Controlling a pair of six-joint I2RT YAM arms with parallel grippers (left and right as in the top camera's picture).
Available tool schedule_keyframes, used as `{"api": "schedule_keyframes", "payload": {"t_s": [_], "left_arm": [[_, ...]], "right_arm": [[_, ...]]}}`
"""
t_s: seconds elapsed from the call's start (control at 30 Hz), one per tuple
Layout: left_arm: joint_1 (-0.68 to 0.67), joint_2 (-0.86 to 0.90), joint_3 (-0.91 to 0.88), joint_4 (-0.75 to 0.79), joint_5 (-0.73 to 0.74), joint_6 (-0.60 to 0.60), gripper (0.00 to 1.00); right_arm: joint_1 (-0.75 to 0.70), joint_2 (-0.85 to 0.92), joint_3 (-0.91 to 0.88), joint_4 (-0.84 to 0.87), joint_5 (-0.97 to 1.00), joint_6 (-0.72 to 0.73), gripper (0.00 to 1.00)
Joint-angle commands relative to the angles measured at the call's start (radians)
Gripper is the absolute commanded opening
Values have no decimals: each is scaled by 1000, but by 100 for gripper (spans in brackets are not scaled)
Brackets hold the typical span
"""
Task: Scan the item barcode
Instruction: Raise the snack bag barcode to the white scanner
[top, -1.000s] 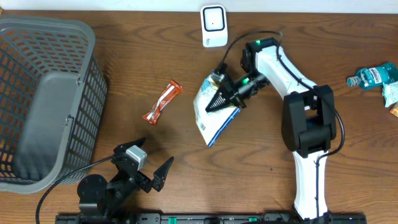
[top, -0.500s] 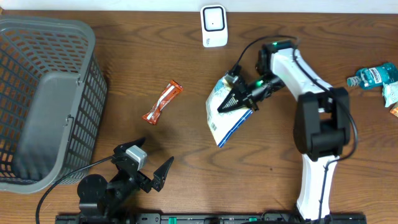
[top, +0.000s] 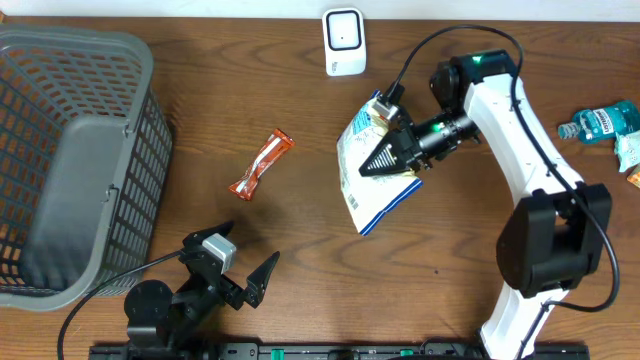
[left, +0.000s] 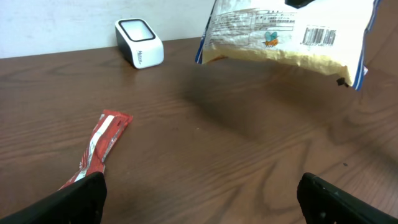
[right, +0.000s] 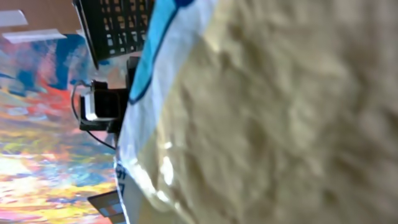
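Right jaws clamp the pale bag (top: 375, 195) clear of the surface (top: 300, 250) — it fills the right wrist view. Barcode (left: 320, 36) shows underneath; other print unreadable. Left jaws gape wide — empty.

Blue-white snack bag (top: 372, 195) aloft, tilted

The light is even and bright. A soft shadow darkens the counter (left: 249, 118) under the bag (left: 286, 37); the right wrist view is blurred.
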Motion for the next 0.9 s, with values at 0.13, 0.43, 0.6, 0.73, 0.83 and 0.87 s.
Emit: {"api": "schedule_keyframes", "payload": {"t_s": [0.13, 0.43, 0.6, 0.73, 0.83, 0.87], "left_arm": [[-3, -5, -1, 0, -1, 17, 98], [-3, -5, -1, 0, -1, 17, 98], [-3, -5, -1, 0, -1, 17, 98], [-3, -5, -1, 0, -1, 17, 98], [-3, -5, -1, 0, -1, 17, 98], [-3, -5, -1, 0, -1, 17, 98]], "right_arm": [[-3, -35, 5, 0, 0, 4, 1], [-36, -35, 5, 304, 131, 103, 1], [-22, -36, 10, 521, 521, 441, 1], [1, -38, 29, 587, 562, 444, 1], [29, -39, 39, 674, 648, 445, 1], [40, -39, 39, 704, 692, 445, 2]]}}
